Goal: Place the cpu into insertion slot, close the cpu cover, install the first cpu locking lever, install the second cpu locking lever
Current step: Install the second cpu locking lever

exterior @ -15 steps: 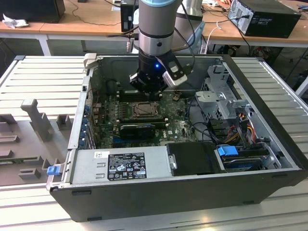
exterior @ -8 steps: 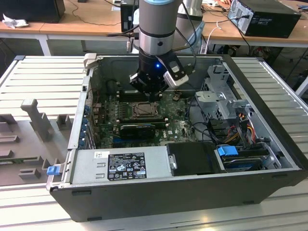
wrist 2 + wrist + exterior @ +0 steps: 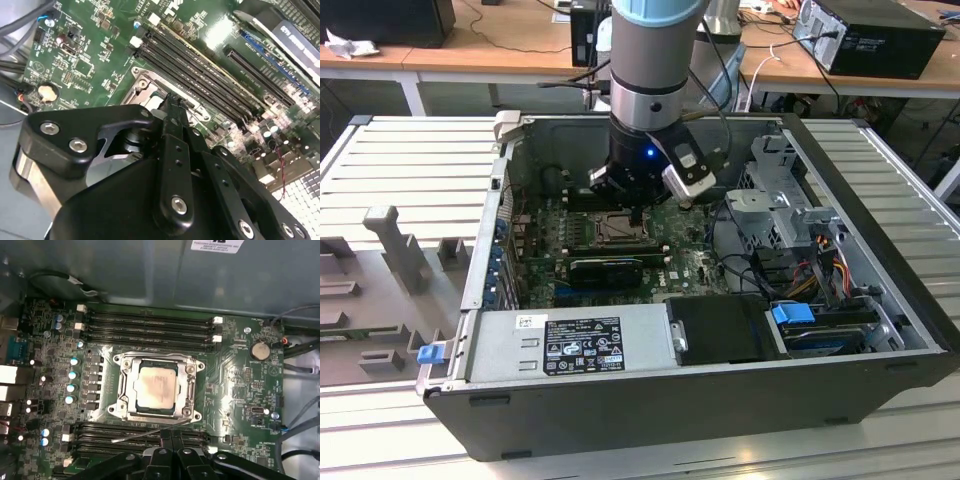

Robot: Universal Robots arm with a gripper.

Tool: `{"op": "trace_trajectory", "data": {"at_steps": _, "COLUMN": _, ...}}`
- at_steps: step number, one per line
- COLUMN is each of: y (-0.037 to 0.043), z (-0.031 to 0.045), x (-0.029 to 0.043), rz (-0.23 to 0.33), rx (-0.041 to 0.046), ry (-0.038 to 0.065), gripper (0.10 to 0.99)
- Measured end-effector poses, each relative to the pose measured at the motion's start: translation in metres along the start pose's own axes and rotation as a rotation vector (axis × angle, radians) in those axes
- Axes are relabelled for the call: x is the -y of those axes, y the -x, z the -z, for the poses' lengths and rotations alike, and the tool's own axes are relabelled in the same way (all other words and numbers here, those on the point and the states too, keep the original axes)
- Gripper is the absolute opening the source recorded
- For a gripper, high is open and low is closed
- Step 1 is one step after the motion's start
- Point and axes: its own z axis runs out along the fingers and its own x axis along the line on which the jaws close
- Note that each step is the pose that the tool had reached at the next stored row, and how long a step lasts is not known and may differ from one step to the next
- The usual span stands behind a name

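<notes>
— Silver metal is showing in the middle of the green board [image 3: 240, 390]; is that the chip?

— Yes. The chip [image 3: 157, 388] is lying flat in the socket [image 3: 131, 416], its pale top carrying a faint brownish smear in the first wrist view. The cover frame [image 3: 190, 385] is lying down around it, and the chip is showing through the frame's square window.

— And the levers?

— A thin metal lever [image 3: 142, 434] is sticking out at a slant just beside the socket, over the near bank of black memory slots [image 3: 115, 432]. I cannot tell whether it is hooked.

— What is the gripper doing?

— The gripper [image 3: 171, 432] is hanging over the edge of the socket, its black fingers [image 3: 165, 436] pressed together with no gap showing between them and nothing held. In the second wrist view the closed tips [image 3: 172, 100] are sitting right at the socket's rim [image 3: 145, 82], next to the long memory slots there.

— And from outside?

— The arm [image 3: 645, 80] is reaching straight down into the open computer case [image 3: 880, 290], with the gripper over the socket near the middle of the board and a black card [image 3: 605, 270] lying just in front of it.
</notes>
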Motion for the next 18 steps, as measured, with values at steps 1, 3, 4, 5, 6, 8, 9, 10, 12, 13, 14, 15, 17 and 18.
{"op": "trace_trajectory", "data": {"at_steps": 1, "y": 0.0000, "z": -0.0034, "x": 0.0004, "rz": 0.009, "rx": -0.0007, "ry": 0.004, "gripper": 0.106}}
{"op": "trace_trajectory", "data": {"at_steps": 3, "y": -0.0014, "z": -0.0099, "x": 0.0027, "rz": 0.022, "rx": -0.0016, "ry": 0.012, "gripper": 0.106}}
{"op": "trace_trajectory", "data": {"at_steps": 4, "y": -0.0044, "z": -0.0114, "x": 0.0049, "rz": 0.025, "rx": -0.0004, "ry": 0.026, "gripper": 0.106}}
{"op": "trace_trajectory", "data": {"at_steps": 5, "y": -0.0107, "z": -0.0122, "x": 0.0064, "rz": 0.025, "rx": 0.0013, "ry": 0.045, "gripper": 0.106}}
{"op": "trace_trajectory", "data": {"at_steps": 6, "y": -0.0167, "z": -0.0127, "x": 0.0087, "rz": 0.026, "rx": 0.0027, "ry": 0.057, "gripper": 0.106}}
{"op": "trace_trajectory", "data": {"at_steps": 8, "y": -0.0241, "z": -0.0126, "x": 0.0160, "rz": 0.027, "rx": 0.0035, "ry": 0.067, "gripper": 0.106}}
{"op": "trace_trajectory", "data": {"at_steps": 9, "y": -0.0250, "z": -0.0125, "x": 0.0183, "rz": 0.028, "rx": 0.0036, "ry": 0.068, "gripper": 0.106}}
{"op": "trace_trajectory", "data": {"at_steps": 10, "y": -0.0272, "z": -0.0124, "x": 0.0193, "rz": 0.029, "rx": 0.0037, "ry": 0.071, "gripper": 0.106}}
{"op": "trace_trajectory", "data": {"at_steps": 12, "y": -0.0360, "z": -0.0126, "x": 0.0188, "rz": 0.031, "rx": 0.0046, "ry": 0.084, "gripper": 0.106}}
{"op": "trace_trajectory", "data": {"at_steps": 13, "y": -0.0372, "z": -0.0128, "x": 0.0188, "rz": 0.031, "rx": 0.0053, "ry": 0.091, "gripper": 0.106}}
{"op": "trace_trajectory", "data": {"at_steps": 14, "y": -0.0382, "z": -0.0130, "x": 0.0188, "rz": 0.031, "rx": 0.0063, "ry": 0.100, "gripper": 0.106}}
{"op": "trace_trajectory", "data": {"at_steps": 15, "y": -0.0400, "z": -0.0141, "x": 0.0192, "rz": 0.031, "rx": 0.0078, "ry": 0.114, "gripper": 0.106}}
{"op": "trace_trajectory", "data": {"at_steps": 17, "y": -0.0424, "z": -0.0186, "x": 0.0217, "rz": 0.031, "rx": 0.0093, "ry": 0.128, "gripper": 0.106}}
{"op": "trace_trajectory", "data": {"at_steps": 18, "y": -0.0426, "z": -0.0200, "x": 0.0220, "rz": 0.031, "rx": 0.0097, "ry": 0.130, "gripper": 0.106}}
